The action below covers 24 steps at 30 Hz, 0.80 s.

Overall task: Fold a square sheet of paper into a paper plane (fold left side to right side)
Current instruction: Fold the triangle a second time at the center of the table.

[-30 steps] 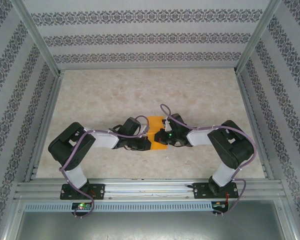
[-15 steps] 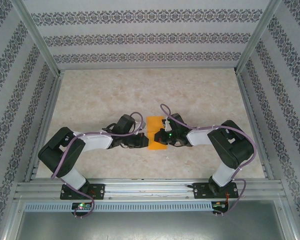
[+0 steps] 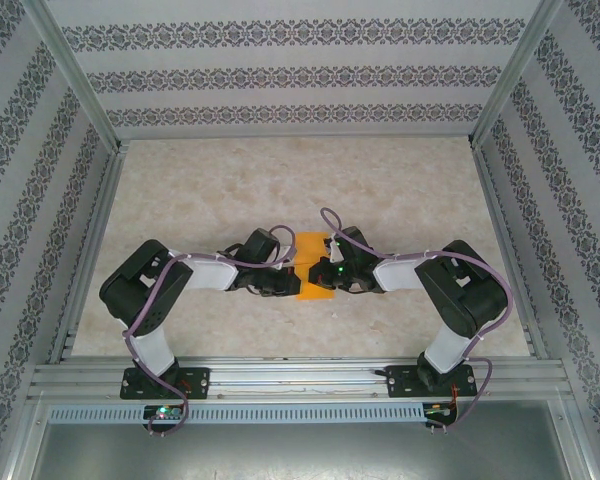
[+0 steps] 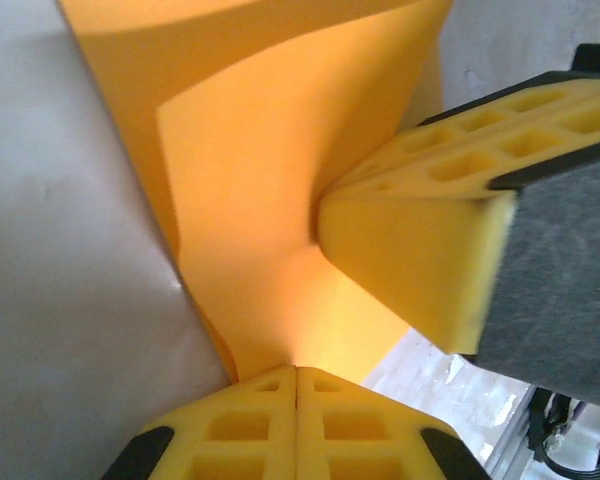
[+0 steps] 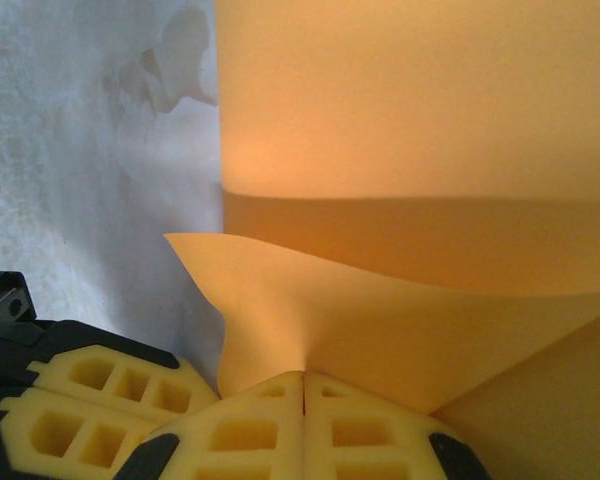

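Since the earlier moment the left arm (image 3: 205, 272) had swung back right. Left claw (image 4: 296, 372) and right claw (image 5: 303, 378) were both clamped on the paper (image 3: 310, 244). It lay mid-table (image 3: 230, 190) between them, lengthwise near-to-far.

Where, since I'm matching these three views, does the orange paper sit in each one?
Top view: orange paper just below centre, between the two arms' wrists.
Left wrist: paper in the upper middle, narrowing down to bottom centre.
Right wrist: paper across the upper right and middle.
Shared landmark: the pale marbled table, left of the paper in both wrist views.
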Available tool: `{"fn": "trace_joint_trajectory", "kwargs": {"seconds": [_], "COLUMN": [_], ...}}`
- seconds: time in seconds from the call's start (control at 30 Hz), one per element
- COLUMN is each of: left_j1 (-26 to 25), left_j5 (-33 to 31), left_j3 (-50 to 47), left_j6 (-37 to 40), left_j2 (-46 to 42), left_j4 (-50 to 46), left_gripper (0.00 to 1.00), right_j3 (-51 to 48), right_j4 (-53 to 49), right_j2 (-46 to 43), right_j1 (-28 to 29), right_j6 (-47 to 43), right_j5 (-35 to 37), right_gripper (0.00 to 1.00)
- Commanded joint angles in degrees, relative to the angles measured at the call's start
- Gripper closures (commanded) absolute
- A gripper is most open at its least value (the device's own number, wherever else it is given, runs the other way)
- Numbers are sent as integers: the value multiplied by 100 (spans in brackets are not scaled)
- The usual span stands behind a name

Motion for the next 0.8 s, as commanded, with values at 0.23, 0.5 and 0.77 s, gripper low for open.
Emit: {"fn": "trace_joint_trajectory", "kwargs": {"seconds": [0.23,0.5,0.77], "left_j1": [-31,-128,-165], "left_j5": [-547,-882,-1075], "left_j3": [149,290,415], "left_j6": [359,399,343], "left_j2": [263,358,404], "left_j4": [-711,-1097,-1380], "left_gripper": [100,100,100], "right_j3": [109,186,245], "right_j4": [-315,-250,-356], "right_j2": [-381,-264,90], "right_j1": [128,295,328], "right_j6": [-64,-71,-164], "right_j5": [93,223,443], "right_gripper": [100,100,100]}}
